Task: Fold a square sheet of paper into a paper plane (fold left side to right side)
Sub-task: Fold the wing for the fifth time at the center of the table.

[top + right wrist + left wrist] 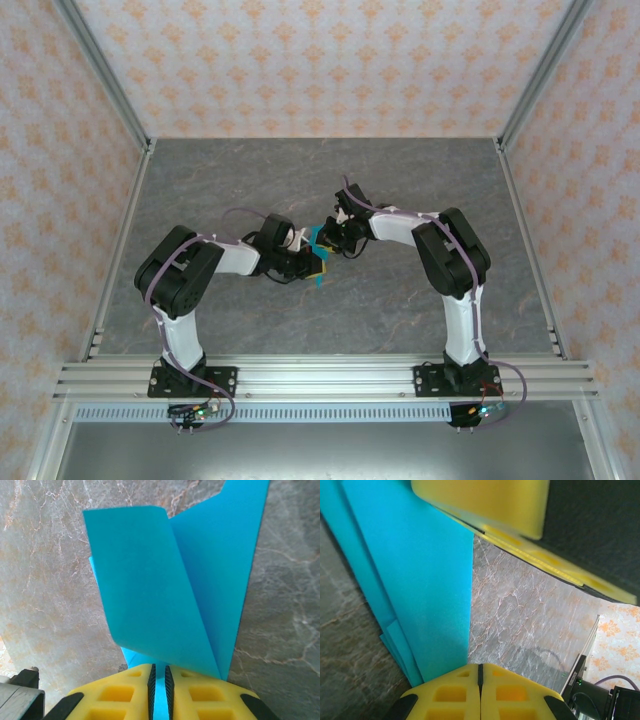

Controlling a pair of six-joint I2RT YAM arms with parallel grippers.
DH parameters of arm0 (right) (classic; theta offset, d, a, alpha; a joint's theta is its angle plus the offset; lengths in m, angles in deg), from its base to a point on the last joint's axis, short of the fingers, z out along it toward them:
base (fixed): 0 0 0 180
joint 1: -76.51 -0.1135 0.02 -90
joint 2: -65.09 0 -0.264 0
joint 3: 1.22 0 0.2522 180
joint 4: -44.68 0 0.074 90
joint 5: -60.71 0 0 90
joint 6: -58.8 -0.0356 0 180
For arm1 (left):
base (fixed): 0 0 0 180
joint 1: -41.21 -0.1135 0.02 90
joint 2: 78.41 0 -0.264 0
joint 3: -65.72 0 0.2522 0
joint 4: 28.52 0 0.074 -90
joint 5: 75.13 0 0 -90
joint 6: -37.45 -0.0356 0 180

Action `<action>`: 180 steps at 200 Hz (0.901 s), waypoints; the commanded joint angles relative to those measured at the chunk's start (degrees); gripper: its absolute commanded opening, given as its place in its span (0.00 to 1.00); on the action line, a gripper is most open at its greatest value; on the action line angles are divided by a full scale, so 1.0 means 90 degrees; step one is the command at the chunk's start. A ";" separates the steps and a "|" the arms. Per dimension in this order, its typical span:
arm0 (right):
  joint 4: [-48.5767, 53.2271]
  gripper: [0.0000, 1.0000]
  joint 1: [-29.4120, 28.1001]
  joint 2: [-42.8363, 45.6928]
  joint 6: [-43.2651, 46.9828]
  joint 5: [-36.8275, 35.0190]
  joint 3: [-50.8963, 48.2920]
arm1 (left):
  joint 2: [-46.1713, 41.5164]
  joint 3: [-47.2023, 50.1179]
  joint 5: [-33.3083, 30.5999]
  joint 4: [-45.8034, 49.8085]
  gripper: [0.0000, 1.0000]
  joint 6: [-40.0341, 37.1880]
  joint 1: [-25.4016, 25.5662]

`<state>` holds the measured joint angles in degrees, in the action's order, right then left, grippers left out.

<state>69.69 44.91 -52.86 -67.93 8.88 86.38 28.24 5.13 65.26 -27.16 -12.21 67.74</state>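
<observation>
One blue paper (150, 590), folded into overlapping flaps, is at the middle of the grey table (420, 190). The right gripper (159, 669) is partly open around its narrow end, with a blue sliver showing between the pads. The left gripper (480, 667) is pressed fully together at the paper's edge, but it is hard to make out whether any paper is caught inside. From above, both grippers cover most of the paper, so its outline is unclear.
</observation>
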 commanded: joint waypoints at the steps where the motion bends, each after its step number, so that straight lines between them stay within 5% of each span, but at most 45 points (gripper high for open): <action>1: 0.0679 0.19 0.0004 -0.0433 0.0148 -0.0472 -0.0042 | 0.0083 -0.0078 -0.0191 0.0517 0.03 -0.0235 -0.0003; 180: 0.0248 0.19 0.0407 -0.0493 0.0385 -0.0504 0.0534 | 0.0518 -0.0207 -0.0272 0.1180 0.00 -0.0419 -0.0105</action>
<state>72.23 45.94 -54.37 -66.24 10.09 89.31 29.94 2.42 65.63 -22.88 -14.97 66.97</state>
